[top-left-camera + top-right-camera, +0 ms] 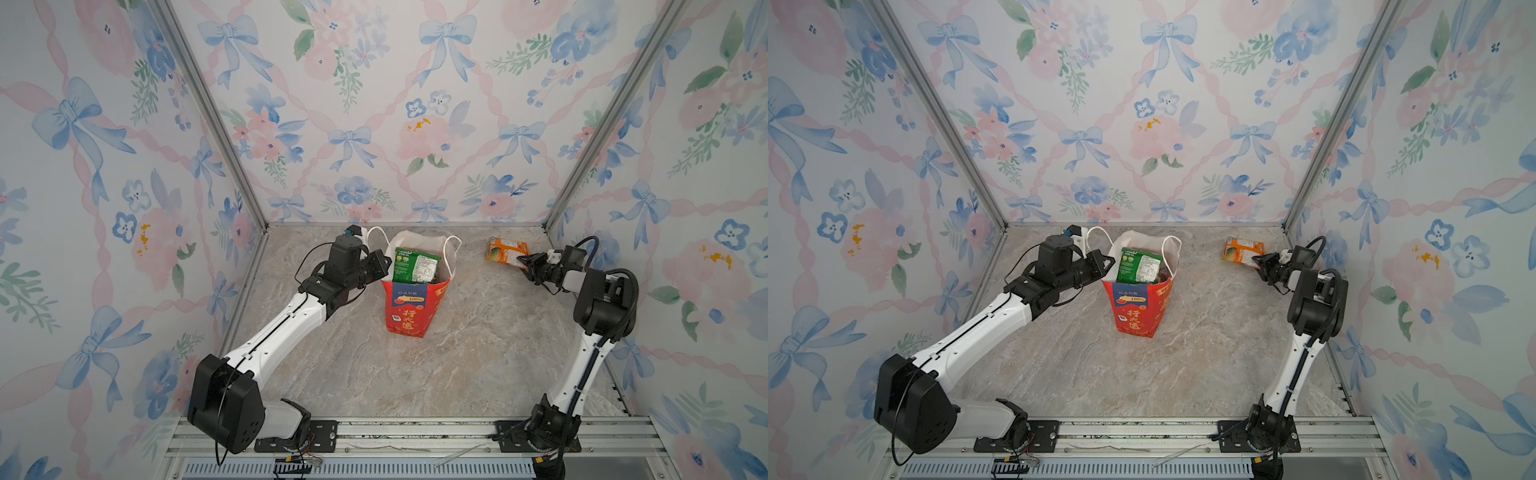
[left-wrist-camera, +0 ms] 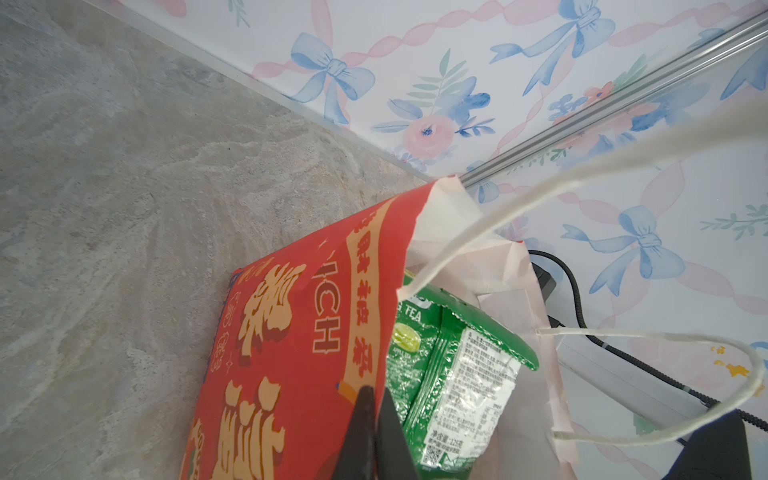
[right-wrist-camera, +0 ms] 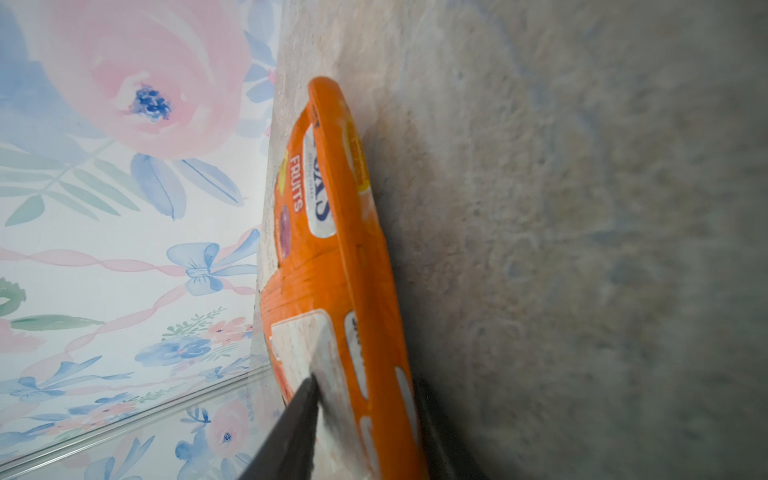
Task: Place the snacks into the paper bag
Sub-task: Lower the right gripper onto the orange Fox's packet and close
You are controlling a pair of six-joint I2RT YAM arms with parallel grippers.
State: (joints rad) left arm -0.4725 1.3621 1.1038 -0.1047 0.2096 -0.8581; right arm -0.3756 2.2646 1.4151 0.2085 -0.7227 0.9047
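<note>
Left gripper (image 2: pixel 374 399) pinches paper bag (image 1: pixel 409 316) rim; green packet (image 1: pixel 415 266) inside.
Far right: right gripper (image 1: pixel 524 262) jaws narrow, closing on orange packet (image 1: pixel 505 248) on table (image 1: pixel 457 365).

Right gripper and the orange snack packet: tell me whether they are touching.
Touching. The right wrist view shows the right gripper straddling the orange snack packet, one dark finger pressed on its white label, the other against its far face.
</note>
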